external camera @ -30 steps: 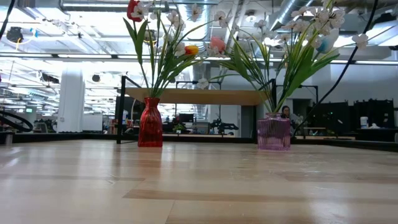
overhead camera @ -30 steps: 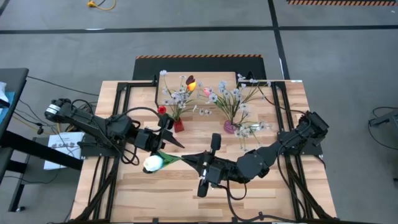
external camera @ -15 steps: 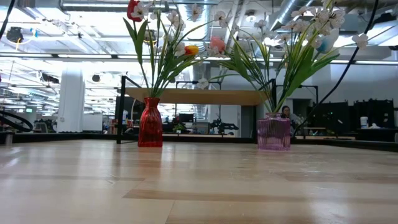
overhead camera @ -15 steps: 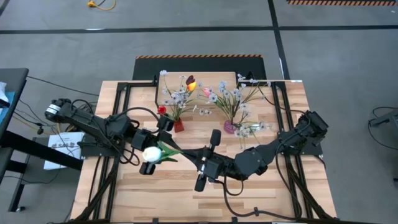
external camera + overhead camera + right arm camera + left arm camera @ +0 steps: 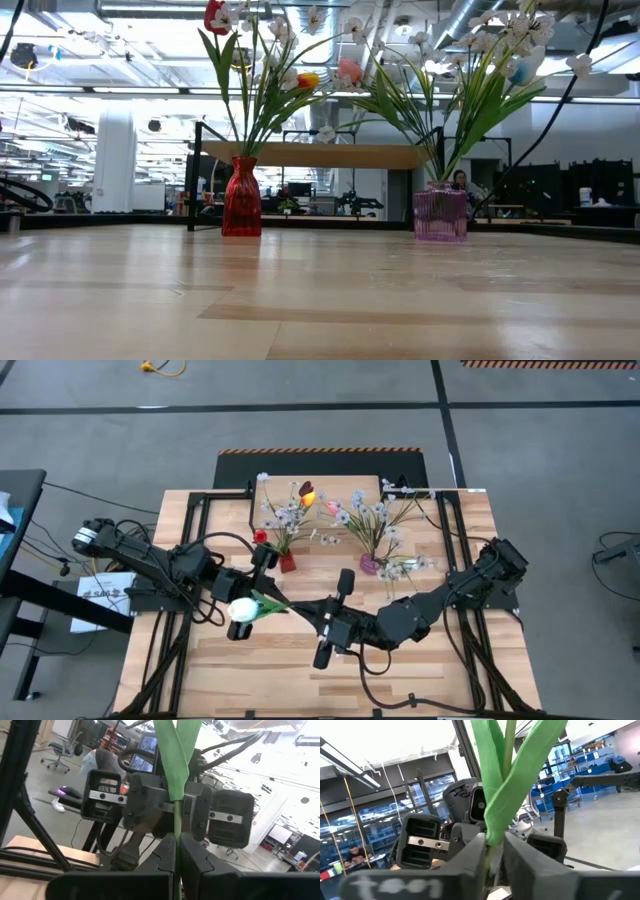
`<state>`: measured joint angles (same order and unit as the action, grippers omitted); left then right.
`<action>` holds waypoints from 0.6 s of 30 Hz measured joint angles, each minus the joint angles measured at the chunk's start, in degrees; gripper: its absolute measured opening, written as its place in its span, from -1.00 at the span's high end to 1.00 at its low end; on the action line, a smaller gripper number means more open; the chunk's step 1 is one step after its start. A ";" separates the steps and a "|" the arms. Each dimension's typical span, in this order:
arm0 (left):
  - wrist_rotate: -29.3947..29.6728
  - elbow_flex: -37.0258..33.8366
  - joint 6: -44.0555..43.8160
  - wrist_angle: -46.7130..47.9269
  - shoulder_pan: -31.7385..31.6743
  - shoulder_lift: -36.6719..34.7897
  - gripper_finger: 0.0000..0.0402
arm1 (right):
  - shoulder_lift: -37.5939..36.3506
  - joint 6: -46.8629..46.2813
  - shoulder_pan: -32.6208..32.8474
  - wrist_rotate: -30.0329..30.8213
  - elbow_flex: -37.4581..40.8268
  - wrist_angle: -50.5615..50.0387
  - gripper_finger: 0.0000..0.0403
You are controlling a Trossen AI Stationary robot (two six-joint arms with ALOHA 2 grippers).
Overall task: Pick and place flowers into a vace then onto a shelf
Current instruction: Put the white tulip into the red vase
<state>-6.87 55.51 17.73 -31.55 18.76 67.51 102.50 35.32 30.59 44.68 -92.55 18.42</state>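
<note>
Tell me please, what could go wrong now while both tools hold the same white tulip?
1. Both the left tool and the right tool pinch the white tulip's stem; pulling apart could bend or tear it.
2. The red vase stands close behind; the swinging leaves could snag its flowers.

The left hand [image 5: 492, 851] has its two dark fingers [image 5: 465, 857] pressed against the thin green stem with broad green leaves [image 5: 507, 785] of an artificial flower, which rises between them. Just beyond faces the other arm's dark hand [image 5: 470, 815], its blocky housing carrying silver plates. A person [image 5: 351, 856] sits far off in the room.
</note>
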 joint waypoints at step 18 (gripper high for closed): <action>3.04 -0.02 0.70 0.27 -0.15 -0.02 0.99 | -0.09 0.90 0.61 3.56 -0.07 -3.00 0.66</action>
<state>-3.84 55.48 18.44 -31.28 18.61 67.48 102.41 36.22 31.20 48.24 -92.62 15.42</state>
